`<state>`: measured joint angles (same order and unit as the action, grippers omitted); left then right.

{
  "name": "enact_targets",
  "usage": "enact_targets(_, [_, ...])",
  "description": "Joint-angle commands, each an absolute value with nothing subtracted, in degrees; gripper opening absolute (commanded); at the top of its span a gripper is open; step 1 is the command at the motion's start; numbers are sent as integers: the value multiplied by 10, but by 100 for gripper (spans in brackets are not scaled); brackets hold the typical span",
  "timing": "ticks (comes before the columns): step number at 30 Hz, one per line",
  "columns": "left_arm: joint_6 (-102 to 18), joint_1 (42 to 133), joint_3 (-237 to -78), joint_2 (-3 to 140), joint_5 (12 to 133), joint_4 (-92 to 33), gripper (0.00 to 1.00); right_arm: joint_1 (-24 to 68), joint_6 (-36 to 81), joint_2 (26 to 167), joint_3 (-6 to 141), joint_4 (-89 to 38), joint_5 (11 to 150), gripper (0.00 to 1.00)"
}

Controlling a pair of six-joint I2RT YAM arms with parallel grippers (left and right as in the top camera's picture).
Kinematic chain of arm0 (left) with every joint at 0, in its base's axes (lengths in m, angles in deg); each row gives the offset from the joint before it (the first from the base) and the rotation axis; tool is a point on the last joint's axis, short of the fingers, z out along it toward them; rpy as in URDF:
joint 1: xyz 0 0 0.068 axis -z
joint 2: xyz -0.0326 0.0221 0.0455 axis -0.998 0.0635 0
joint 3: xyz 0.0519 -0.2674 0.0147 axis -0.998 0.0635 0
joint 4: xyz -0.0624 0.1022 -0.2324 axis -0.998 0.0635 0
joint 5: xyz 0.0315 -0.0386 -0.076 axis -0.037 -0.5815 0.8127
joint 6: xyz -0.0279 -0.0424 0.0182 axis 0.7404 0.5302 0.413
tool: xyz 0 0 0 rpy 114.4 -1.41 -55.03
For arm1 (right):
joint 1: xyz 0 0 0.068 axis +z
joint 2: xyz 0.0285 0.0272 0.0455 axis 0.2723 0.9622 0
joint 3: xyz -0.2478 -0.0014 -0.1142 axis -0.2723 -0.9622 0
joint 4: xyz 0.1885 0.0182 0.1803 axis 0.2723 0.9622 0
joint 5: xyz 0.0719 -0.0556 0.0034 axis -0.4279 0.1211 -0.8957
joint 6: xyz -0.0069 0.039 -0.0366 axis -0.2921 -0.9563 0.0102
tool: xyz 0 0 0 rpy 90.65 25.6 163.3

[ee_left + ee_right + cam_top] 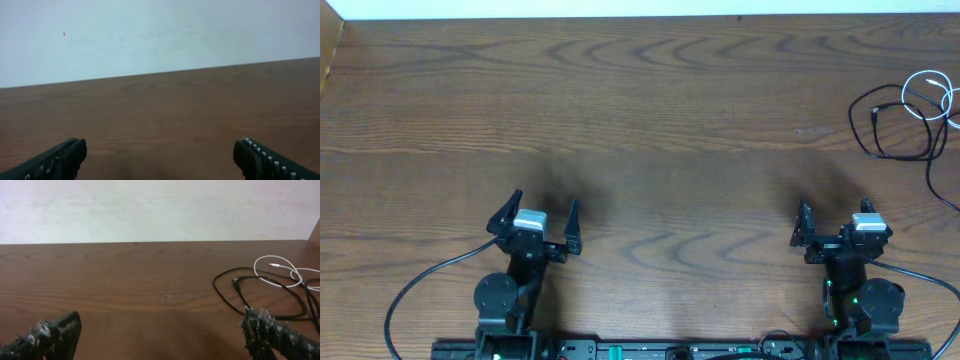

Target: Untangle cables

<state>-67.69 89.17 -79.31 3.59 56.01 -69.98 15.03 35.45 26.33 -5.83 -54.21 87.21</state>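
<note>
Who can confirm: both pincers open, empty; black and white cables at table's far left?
Wrong side: the black cable and white cable lie at the far right, per the overhead view. Left pincer and right pincer are open, empty.

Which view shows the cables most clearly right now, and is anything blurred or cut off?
Right wrist view: black cable and white cable fairly sharp under even light, both cut off at the right edge, the right gripper's fingers blurred. Overhead view: crisp, but the cables sit small at the right edge. Left wrist view: soft and hazy, no cables.
</note>
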Motion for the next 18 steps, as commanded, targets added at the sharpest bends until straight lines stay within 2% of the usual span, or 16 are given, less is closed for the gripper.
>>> enact_targets(1, [-690,899,-779,10,539,-686,99,154,349,260,-59,-539,875,99])
enact_targets(8, [-689,908,-779,-31,501,-600,99,154,349,260,-59,-539,875,99])
enact_targets(18, [-689,908,-779,-29,497,-597,99,154,349,260,-59,-539,875,99])
